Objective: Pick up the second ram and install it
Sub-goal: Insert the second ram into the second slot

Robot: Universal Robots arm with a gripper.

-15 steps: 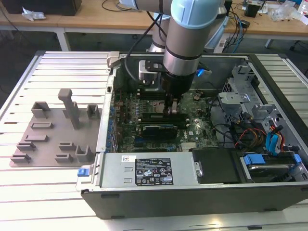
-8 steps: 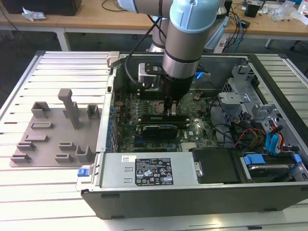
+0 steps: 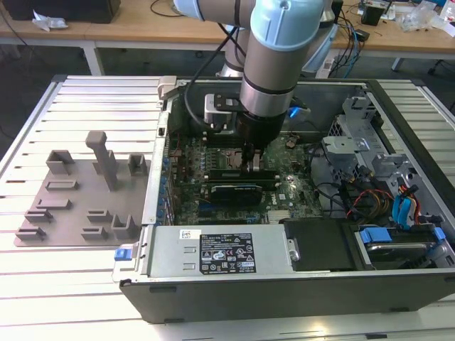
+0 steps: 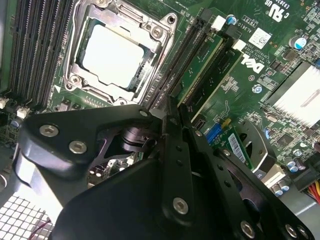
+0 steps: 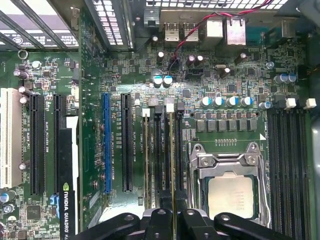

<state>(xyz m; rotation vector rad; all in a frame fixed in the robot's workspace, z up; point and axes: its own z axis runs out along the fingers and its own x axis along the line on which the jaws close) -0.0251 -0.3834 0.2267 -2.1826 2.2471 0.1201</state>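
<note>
My gripper (image 3: 254, 165) is down inside the open computer case, over the memory slots next to the processor socket (image 5: 230, 196). Its black fingers (image 5: 162, 220) are shut on the second ram (image 5: 172, 150), seen edge-on as a thin strip running along a slot. In the second wrist view the gripper (image 4: 175, 107) meets the end of this green stick (image 4: 200, 65), which stands on edge in its slot. Another green stick (image 4: 220, 75) sits in a slot a little farther from the socket (image 4: 112, 55). The large green motherboard (image 3: 284, 195) lies flat under everything.
A grey holder tray (image 3: 78, 206) lies on the slatted table at the exterior view's left. Inside the case are a black graphics card (image 3: 231, 192), a power supply (image 3: 213, 252) along the near wall, and a drive cage with cables (image 3: 362, 153) at the exterior view's right.
</note>
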